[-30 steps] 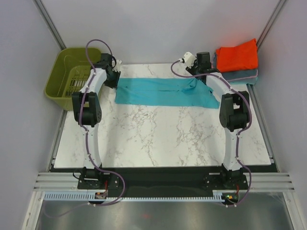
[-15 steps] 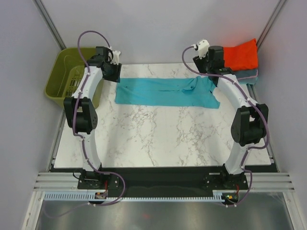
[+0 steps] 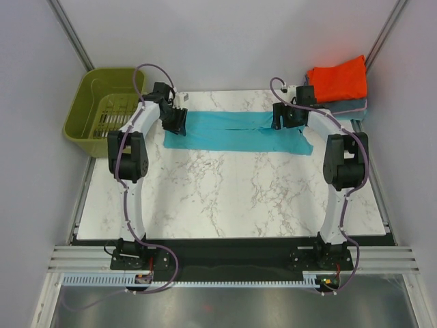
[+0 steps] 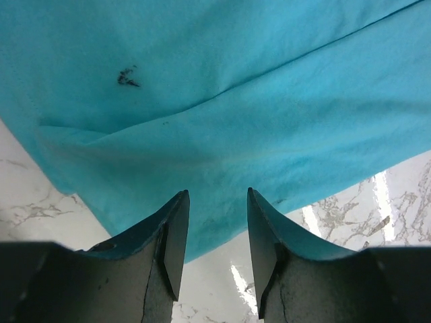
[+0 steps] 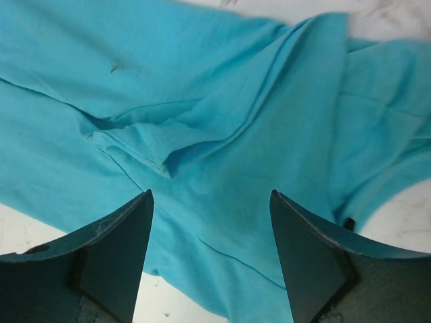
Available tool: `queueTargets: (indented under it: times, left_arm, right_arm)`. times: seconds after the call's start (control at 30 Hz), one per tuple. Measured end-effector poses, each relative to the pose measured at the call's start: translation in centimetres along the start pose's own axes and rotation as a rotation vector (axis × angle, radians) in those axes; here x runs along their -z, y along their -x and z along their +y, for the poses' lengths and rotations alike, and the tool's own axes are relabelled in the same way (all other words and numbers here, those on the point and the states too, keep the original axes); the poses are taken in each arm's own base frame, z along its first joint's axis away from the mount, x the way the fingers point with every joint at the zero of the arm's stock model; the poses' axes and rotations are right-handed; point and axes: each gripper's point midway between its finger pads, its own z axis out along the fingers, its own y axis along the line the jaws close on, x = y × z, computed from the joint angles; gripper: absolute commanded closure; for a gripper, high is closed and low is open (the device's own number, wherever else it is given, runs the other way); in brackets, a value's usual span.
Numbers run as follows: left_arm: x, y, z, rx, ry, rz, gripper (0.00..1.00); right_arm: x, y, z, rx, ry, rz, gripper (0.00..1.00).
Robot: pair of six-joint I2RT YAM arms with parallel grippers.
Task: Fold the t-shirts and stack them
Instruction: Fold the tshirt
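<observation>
Now both arms have swung back in from the far edge and come down over the teal t-shirt point(image 3: 232, 133). The left gripper point(image 3: 176, 117) hangs over its left end and the right gripper point(image 3: 281, 117) over the rumpled right end. Neither holds cloth. The left jaws are parted by a narrow gap just above the hem, and the right jaws are spread wide over a bunched fold.

The shirt has barely shifted and lies as a long folded band across the far part of the table. My guess is that a fresh pinch at each end comes next, for the crosswise fold.

The orange-red shirt point(image 3: 338, 78) sits folded on the grey-blue one point(image 3: 351, 107) at the far right corner. The tabletop point(image 3: 225, 198) is white marble-patterned, pale panels point(image 3: 225, 41) wall it in, and an olive plastic basket point(image 3: 80, 102) stands on its far left corner.
</observation>
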Motion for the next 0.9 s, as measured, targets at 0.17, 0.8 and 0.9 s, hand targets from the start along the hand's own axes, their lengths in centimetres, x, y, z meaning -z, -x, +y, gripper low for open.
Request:
queueTargets:
  times: [0.17,0.8,0.9]
  left_arm:
    - [-1.6,-1.8,-0.3,0.009,-0.009,0.056,0.53]
    - [-2.7,-3.1,-0.8,-0.028,0.059,0.105,0.53]
    - [-2.7,-3.1,-0.8,-0.033,0.069,0.102,0.53]
  right_arm:
    - [-2.0,-1.7,1.3,-0.048,0.072,0.053,0.24]
    - [-6.6,2.0,3.6,-0.143,0.201,-0.025,0.23]
    - [-6.6,4.8,4.3,-0.137,0.215,-0.097,0.22]
